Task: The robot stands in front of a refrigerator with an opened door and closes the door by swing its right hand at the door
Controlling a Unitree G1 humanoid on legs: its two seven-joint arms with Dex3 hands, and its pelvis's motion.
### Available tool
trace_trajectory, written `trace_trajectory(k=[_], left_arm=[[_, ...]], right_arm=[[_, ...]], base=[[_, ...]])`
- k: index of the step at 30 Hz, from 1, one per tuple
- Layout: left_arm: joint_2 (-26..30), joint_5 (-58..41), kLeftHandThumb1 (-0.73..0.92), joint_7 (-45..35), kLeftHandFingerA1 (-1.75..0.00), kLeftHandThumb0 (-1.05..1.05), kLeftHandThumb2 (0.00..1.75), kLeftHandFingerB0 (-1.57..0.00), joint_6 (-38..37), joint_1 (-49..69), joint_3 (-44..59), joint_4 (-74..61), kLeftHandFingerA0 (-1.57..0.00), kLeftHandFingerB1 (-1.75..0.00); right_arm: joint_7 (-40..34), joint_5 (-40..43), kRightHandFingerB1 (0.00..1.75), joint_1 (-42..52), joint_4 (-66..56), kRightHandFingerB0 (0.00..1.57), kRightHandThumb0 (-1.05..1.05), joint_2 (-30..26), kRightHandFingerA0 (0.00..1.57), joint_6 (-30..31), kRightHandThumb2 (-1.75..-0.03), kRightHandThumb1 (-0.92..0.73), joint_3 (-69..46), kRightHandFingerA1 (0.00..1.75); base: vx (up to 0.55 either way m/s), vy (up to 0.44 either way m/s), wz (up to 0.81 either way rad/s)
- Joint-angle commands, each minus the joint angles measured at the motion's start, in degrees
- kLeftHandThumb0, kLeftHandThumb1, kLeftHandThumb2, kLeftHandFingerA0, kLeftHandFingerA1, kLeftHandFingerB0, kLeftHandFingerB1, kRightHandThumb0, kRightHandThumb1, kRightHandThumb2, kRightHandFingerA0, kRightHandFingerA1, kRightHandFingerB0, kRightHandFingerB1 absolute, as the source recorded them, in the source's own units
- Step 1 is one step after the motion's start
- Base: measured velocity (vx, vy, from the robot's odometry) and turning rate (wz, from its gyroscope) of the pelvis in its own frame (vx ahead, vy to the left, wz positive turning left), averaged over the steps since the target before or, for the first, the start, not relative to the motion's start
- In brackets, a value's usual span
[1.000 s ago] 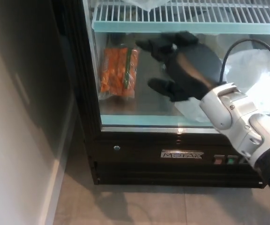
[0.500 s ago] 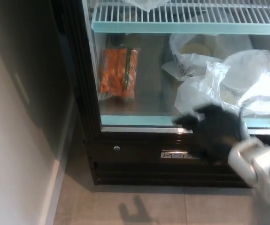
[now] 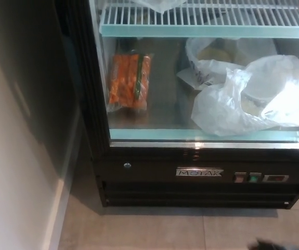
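The black refrigerator [image 3: 154, 182] fills the middle and right of the head view, and its lit inside shows. On its lower shelf an orange bag of carrots [image 3: 130, 80] leans at the left and white plastic bags [image 3: 253, 96] lie at the right. I cannot make out whether the glass door stands across the front. At the bottom right edge a small dark shape [image 3: 268, 245] shows, probably the tip of my right hand; its fingers are out of the picture. My left hand does not show.
A white wire shelf [image 3: 206, 18] runs across the top. The lower front panel carries a name plate [image 3: 199, 172] and small buttons [image 3: 246, 177]. A pale wall [image 3: 14, 166] stands at the left, with grey floor tiles [image 3: 154, 232] below.
My right hand was up in front of the lower shelf, dropped past the front panel, and is now almost out of the picture at the bottom right. The view shifted slightly.
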Motion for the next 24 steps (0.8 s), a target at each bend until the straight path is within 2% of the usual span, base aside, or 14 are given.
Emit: trace_trajectory(k=[1,3,4,5,6,9,10,11,12,20,21,22,23,24], left_arm=[[1.4,-0.04,0.76,0.2,-0.41,-0.47,0.64,-0.43,-1.33,1.47,0.46,0.35,-0.54,-0.36],[1.39,-0.03,0.76,0.16,-0.41,-0.47,0.64,-0.43,-1.32,1.5,0.51,0.29,-0.54,-0.36],[1.16,0.23,0.75,0.38,-0.41,-0.44,0.63,-0.42,-1.14,1.37,0.28,0.31,-0.52,-0.36],[0.86,0.54,0.75,0.65,-0.41,-0.44,0.63,-0.42,-0.92,1.19,-0.01,0.34,-0.52,-0.36],[0.96,0.66,0.76,0.67,-0.41,-0.45,0.63,-0.43,-1.19,1.22,-0.12,0.24,-0.53,-0.36],[1.2,0.73,0.76,0.62,-0.41,-0.45,0.63,-0.43,-1.65,1.3,-0.22,0.07,-0.53,-0.36],[1.16,0.64,0.63,0.63,-0.59,-0.49,0.89,-0.39,-1.52,1.15,-0.14,0.07,-0.52,-0.49],[1.12,0.57,0.63,0.63,-0.59,-0.49,0.89,-0.39,-1.42,1.04,-0.09,0.07,-0.52,-0.49],[1.07,0.49,0.75,0.43,-0.41,-0.44,0.63,-0.43,-1.31,0.79,-0.07,0.07,-0.52,-0.36],[1.7,1.09,0.75,0.07,-0.4,-0.46,0.63,-0.43,-0.87,-0.96,-0.55,0.08,-0.54,-0.35],[1.67,1.12,0.63,0.13,-0.52,-0.51,0.87,-0.38,-0.85,-0.85,-0.6,0.02,-0.47,-0.47],[1.65,1.13,0.63,0.22,-0.52,-0.51,0.87,-0.38,-0.83,-0.72,-0.68,-0.04,-0.47,-0.47],[1.66,1.28,0.75,0.38,-0.4,-0.45,0.62,-0.42,-0.89,-0.68,-0.85,-0.04,-0.54,-0.35],[1.66,1.28,0.75,0.38,-0.4,-0.45,0.62,-0.42,-0.89,-0.68,-0.85,-0.04,-0.54,-0.35]], right_arm=[[-1.46,6.14,0.48,4.07,7.94,0.33,-0.6,0.34,0.27,-0.85,-0.93,-0.62,-4.47,0.47],[-1.54,5.94,0.48,3.82,8.89,0.33,-0.6,0.48,0.27,-1.2,-0.93,-0.62,-4.88,0.47],[1.5,9.56,0.47,3.91,10.05,0.24,-0.47,0.64,0.36,-1.0,-0.91,-0.57,-8.28,0.54],[5.37,14.13,0.47,4.06,11.36,0.24,-0.47,0.79,0.36,-0.68,-0.91,-0.57,-12.48,0.54],[7.55,16.4,0.33,3.64,12.22,0.38,-0.47,1.02,0.47,0.32,-0.61,-0.72,-15.09,0.37],[9.86,18.17,0.33,2.93,13.17,0.38,-0.47,1.35,0.47,1.69,-0.61,-0.72,-18.18,0.37],[10.69,18.39,0.35,2.61,13.81,0.42,-0.47,1.0,0.54,2.77,-0.62,-0.72,-19.27,0.39],[11.29,18.61,0.35,2.38,14.26,0.42,-0.47,0.73,0.54,3.59,-0.62,-0.72,-19.99,0.39],[12.39,18.79,0.35,1.97,14.84,0.41,-0.47,0.42,0.5,4.77,-0.61,-0.72,-21.02,0.39],[18.02,16.36,0.34,-0.72,14.84,0.4,-0.47,0.42,0.52,5.72,-0.62,-0.73,-19.43,0.39],[18.31,16.36,0.33,-0.66,14.75,0.37,-0.47,0.37,0.5,5.79,-0.62,-0.71,-19.27,0.39],[18.73,16.46,0.33,-0.6,14.62,0.37,-0.47,0.29,0.5,5.92,-0.62,-0.71,-18.96,0.39],[18.59,16.09,0.33,-0.58,14.61,0.39,-0.46,0.15,0.48,5.9,-0.62,-0.72,-18.43,0.37],[18.59,16.09,0.33,-0.58,14.61,0.39,-0.46,0.15,0.48,5.9,-0.62,-0.72,-18.43,0.37]], base=[[0.0,0.0,0.0],[0.0,0.0,0.0],[0.0,0.0,0.0],[0.0,0.0,0.0],[0.0,0.0,0.0],[0.0,0.0,0.0],[0.0,0.0,0.0],[0.0,0.0,0.0],[0.0,0.0,0.0],[0.0,0.0,0.0],[0.0,0.0,0.0],[0.0,0.0,0.0],[0.0,0.0,0.0],[0.0,0.0,0.0]])
